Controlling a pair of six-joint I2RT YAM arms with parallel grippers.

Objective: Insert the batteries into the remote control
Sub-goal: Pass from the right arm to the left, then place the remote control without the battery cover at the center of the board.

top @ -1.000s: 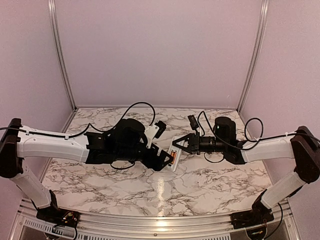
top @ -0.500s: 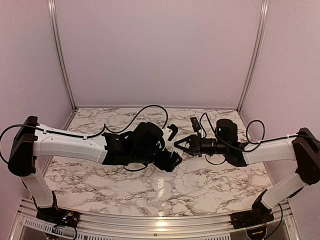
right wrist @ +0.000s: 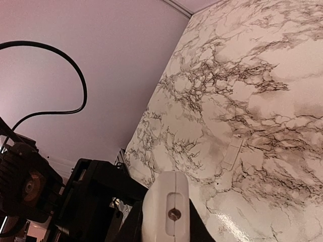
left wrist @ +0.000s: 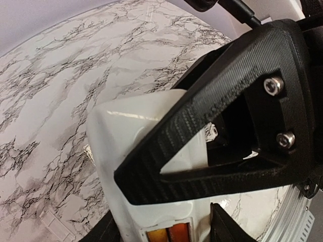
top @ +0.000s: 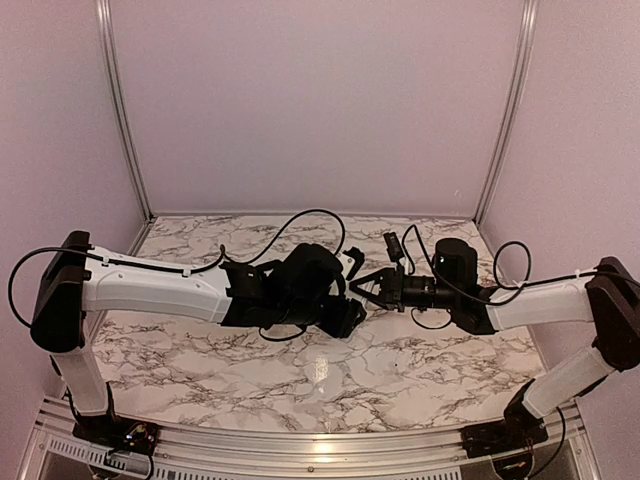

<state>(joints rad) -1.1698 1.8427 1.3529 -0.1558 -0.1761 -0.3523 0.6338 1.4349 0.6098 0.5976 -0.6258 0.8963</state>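
The white remote control [left wrist: 131, 131] is held above the table in my left gripper [left wrist: 166, 229], whose fingers press its two sides. Two orange-red batteries [left wrist: 169, 235] lie side by side in its open back recess. My right gripper [right wrist: 166, 224] closes on the remote's far end [right wrist: 167, 196], and one black right finger [left wrist: 227, 101] crosses over the remote's back. In the top view the two grippers, left [top: 345, 302] and right [top: 364, 290], meet at mid-table, and the remote is partly hidden between them.
A small white battery cover [right wrist: 233, 151] lies flat on the marble table [top: 420, 350]; it also shows in the left wrist view [left wrist: 53, 226]. Pale walls enclose the table on three sides. Black cables loop above both wrists.
My left arm has moved to the right, up to the remote in the right gripper. The remote's end now sits between the right fingers. The right arm barely moved.
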